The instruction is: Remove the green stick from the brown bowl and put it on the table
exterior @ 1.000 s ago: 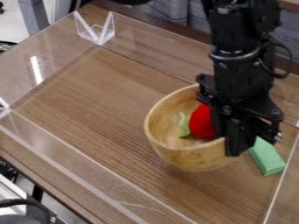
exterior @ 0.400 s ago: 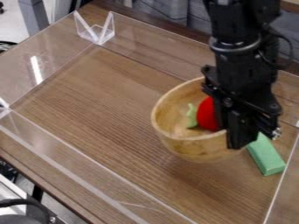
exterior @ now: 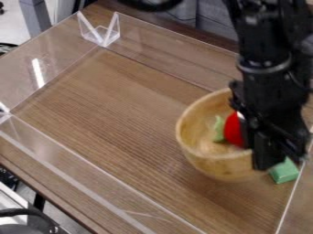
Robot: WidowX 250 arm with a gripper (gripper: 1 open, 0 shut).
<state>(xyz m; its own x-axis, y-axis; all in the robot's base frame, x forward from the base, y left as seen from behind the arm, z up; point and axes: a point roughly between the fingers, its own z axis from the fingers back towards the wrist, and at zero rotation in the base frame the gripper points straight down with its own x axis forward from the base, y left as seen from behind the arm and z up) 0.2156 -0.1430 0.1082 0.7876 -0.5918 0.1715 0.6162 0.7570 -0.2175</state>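
Note:
The brown bowl (exterior: pixel 206 146) is held by its right rim in my gripper, just above the table (exterior: pixel 110 110) at the right side. Inside it lie a red object (exterior: pixel 235 126) and a thin light-green piece, the green stick (exterior: pixel 221 129), mostly hidden behind the red one. My black gripper (exterior: pixel 265 157) comes down from above over the bowl's right part, with its fingers low at the right rim. The fingers read as one dark mass, so I cannot tell their gap.
A green block (exterior: pixel 286 172) lies on the table just right of the bowl, partly covered by my gripper. Low clear acrylic walls (exterior: pixel 98 32) edge the tabletop; the right wall is close to the bowl.
My gripper has moved right and slightly down, and the bowl has been carried along in it. The green block has stayed about where it was.

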